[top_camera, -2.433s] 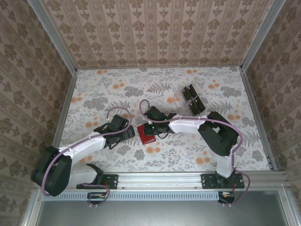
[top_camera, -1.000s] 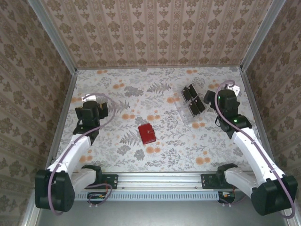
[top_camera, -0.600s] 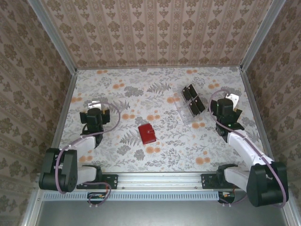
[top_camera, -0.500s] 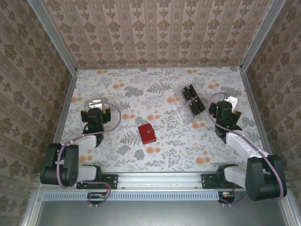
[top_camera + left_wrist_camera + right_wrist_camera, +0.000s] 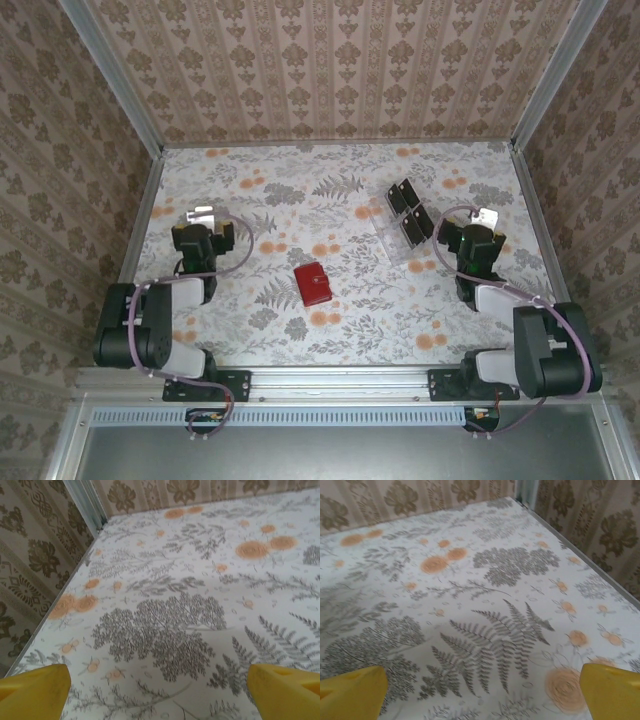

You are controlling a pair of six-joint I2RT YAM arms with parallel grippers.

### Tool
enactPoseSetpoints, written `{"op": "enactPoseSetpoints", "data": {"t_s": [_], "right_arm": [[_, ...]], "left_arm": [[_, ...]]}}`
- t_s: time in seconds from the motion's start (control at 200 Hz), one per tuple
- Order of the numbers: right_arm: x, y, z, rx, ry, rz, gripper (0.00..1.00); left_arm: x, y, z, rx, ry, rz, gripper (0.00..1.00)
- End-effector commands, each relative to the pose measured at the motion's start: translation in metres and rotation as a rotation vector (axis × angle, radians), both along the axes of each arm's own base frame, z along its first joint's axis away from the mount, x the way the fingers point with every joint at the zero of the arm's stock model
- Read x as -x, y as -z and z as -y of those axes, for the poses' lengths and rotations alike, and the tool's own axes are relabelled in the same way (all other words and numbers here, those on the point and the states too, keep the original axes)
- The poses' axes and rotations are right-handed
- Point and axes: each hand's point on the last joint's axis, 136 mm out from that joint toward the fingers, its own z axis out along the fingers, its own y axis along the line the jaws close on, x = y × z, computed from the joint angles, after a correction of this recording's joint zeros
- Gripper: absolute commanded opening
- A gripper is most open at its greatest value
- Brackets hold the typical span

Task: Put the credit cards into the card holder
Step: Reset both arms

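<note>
Grippers, mine: left gripper (image 5: 159, 692) with yellow fingers spread wide, holding nothing, low over the floral table (image 5: 330, 190); right gripper (image 5: 480, 692) likewise spread and empty. Red card holder (image 5: 313, 284): flat mid-table between my arms, well apart from both. Black credit cards (image 5: 410, 212): in clear tray (image 5: 393, 244), near my right gripper.
</note>
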Motion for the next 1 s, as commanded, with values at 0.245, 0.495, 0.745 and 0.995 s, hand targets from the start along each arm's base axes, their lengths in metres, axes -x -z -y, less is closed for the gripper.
{"op": "enactPoseSetpoints", "data": {"t_s": [0.245, 0.495, 0.745, 0.995], "right_arm": [[-0.023, 0.005, -0.024, 0.008, -0.177, 0.07, 1.0], [-0.031, 0.016, -0.034, 0.008, -0.241, 0.05, 1.0], [-0.037, 0.02, -0.034, 0.009, -0.235, 0.015, 1.0], [-0.036, 0.018, -0.038, 0.048, -0.225, 0.014, 1.0]], "left_arm": [[-0.008, 0.009, 0.003, 0.051, 0.057, 0.019, 1.0], [-0.01, 0.011, 0.012, 0.081, 0.132, 0.0, 1.0], [-0.011, 0.012, 0.012, 0.083, 0.133, -0.003, 1.0], [-0.011, 0.012, 0.011, 0.085, 0.132, -0.004, 1.0]]}}
